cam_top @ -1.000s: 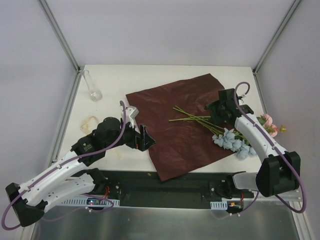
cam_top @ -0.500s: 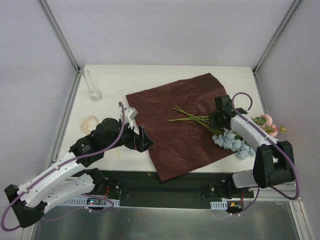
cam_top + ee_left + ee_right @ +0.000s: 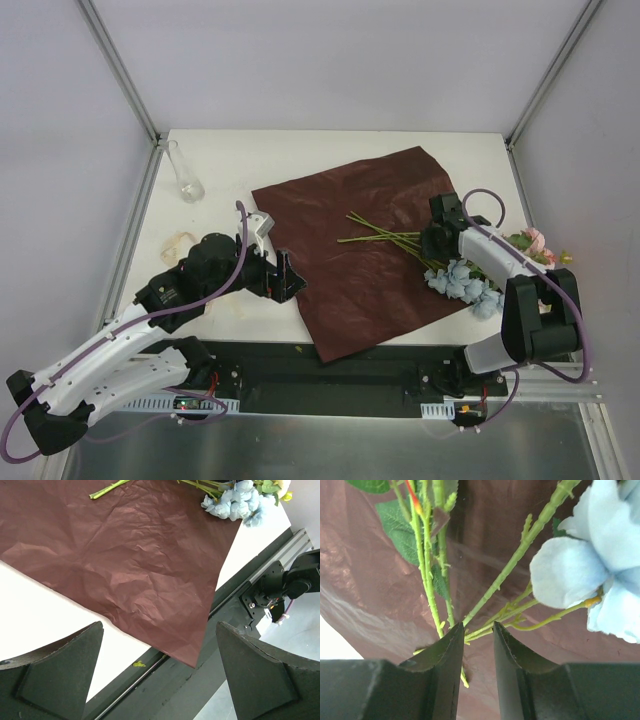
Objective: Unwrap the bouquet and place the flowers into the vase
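While right fingers (image 3: pixel 442 680) pinch flowers (image 3: pixel 565 570), paper (image 3: pixel 360 230) flat

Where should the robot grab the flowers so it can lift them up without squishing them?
By the green stems, not the blooms. The flowers lie flat on the dark red paper, and their stems draw into one thin bunch beside the blue blooms. Come straight down from above, jaws across that bunch. The right gripper sits just there.

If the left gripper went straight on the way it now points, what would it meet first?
Most likely the dark red paper: it fills the view between the open jaws of the left gripper. How near it lies is unclear.
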Robot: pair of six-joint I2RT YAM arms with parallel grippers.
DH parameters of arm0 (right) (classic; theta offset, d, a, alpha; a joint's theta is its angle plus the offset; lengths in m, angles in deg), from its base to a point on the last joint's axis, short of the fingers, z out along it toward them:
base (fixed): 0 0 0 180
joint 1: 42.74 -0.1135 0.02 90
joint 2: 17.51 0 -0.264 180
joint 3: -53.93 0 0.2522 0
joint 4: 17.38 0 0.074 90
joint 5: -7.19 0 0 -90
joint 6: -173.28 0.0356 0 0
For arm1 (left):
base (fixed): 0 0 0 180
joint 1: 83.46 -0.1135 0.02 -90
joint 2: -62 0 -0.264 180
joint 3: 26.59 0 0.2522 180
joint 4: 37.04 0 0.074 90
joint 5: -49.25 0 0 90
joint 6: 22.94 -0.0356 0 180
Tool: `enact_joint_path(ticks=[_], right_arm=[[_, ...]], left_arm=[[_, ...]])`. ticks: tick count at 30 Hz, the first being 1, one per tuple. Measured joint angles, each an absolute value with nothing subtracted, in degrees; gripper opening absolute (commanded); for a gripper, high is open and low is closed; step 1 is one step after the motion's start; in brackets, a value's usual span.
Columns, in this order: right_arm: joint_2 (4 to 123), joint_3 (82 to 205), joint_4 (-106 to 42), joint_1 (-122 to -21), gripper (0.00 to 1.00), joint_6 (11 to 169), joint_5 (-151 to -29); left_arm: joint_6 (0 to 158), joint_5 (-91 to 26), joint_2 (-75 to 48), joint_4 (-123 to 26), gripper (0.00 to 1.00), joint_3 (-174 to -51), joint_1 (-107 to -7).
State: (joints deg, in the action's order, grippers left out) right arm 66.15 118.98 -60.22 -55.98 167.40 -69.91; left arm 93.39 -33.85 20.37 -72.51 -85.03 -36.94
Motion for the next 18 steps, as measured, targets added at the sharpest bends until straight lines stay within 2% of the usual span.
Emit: enact_joint_path(ticks=[16, 18], right_arm=[[71.33, 118.54, -57.42, -54.18, 0.29, 169.69, -69.93], [71.74, 118.54, -57.03, -54.05, 0.21, 169.96, -70.08]], left_arm=[[91.66, -35.14, 20.37, -74.37, 0.95, -86.59, -36.94], [91.42, -35.3, 20.35, -74.77, 0.95, -86.8, -36.94]])
